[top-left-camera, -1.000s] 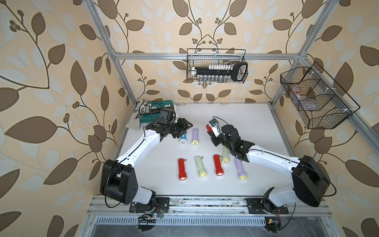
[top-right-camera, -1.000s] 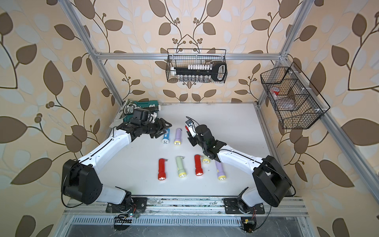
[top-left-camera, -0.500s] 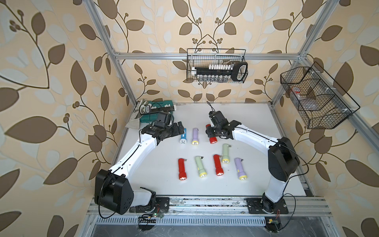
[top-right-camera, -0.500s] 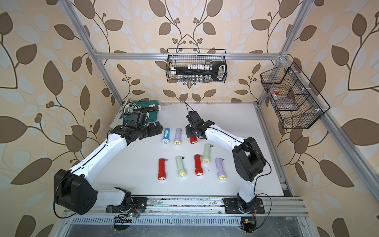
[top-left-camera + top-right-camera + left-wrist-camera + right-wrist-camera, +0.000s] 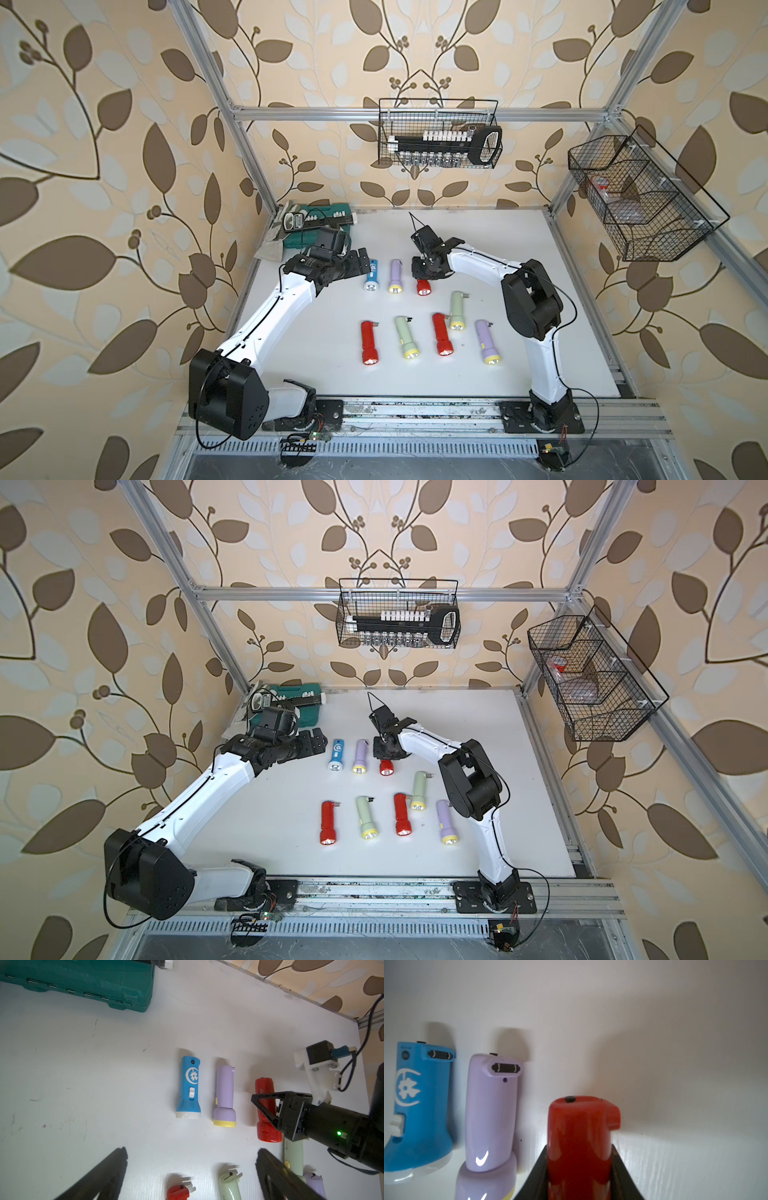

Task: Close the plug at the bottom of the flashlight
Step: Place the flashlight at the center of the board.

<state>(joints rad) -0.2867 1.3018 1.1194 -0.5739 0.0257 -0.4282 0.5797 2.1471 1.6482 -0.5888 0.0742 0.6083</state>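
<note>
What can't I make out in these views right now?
Held red flashlight: the right gripper covers its body and plug end in both top views; the right wrist view's edge cuts off its head.
Left gripper: fingers blurred and cut by the edge in the left wrist view.
Front red flashlight: left wrist view shows only its plug end; the edge cuts the rest.
Side wire basket: contents too small behind mesh in both top views.

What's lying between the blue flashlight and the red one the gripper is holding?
A purple flashlight, side by side with the blue flashlight and red flashlight. Both top views show it.
</note>
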